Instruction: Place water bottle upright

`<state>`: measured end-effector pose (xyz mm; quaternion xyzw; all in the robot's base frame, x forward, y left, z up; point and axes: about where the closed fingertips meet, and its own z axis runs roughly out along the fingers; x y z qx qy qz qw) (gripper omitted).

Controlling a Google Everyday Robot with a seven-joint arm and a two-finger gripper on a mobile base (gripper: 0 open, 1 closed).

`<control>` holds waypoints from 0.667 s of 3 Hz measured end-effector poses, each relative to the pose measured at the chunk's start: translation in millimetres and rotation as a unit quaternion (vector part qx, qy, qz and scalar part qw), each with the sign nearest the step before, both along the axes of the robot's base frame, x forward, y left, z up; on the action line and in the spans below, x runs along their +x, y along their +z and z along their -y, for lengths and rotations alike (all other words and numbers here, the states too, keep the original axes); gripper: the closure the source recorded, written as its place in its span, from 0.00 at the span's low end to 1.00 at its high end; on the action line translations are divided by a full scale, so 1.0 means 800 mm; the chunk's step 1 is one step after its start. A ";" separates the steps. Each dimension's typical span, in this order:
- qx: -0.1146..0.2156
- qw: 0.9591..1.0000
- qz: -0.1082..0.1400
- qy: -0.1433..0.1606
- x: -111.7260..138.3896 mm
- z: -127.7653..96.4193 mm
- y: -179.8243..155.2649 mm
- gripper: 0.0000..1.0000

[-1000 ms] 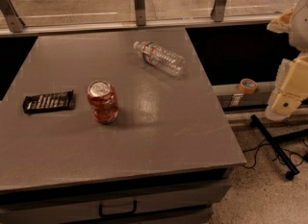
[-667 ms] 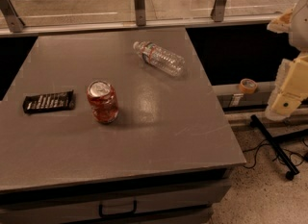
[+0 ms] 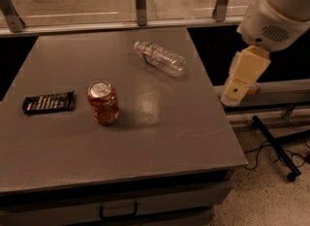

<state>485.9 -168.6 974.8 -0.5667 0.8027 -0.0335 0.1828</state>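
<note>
Right now my arm reaches in from the upper right, its white housing cut off by the picture's edge. My gripper [image 3: 240, 79] hangs past the right edge of the table [image 3: 160, 142], angled downward and touching nothing. Whether it is spread or pressed together, I cannot tell. The water bottle [image 3: 161, 58] lies on its side toward the table's far end, clear and ribbed, cap pointing far-left, apart from the upright red can [image 3: 103, 102].
</note>
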 end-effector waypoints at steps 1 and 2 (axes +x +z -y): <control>-0.005 0.999 -0.010 -0.053 0.052 -0.018 -0.020 0.00; 0.007 0.991 -0.026 -0.129 0.107 -0.023 -0.040 0.00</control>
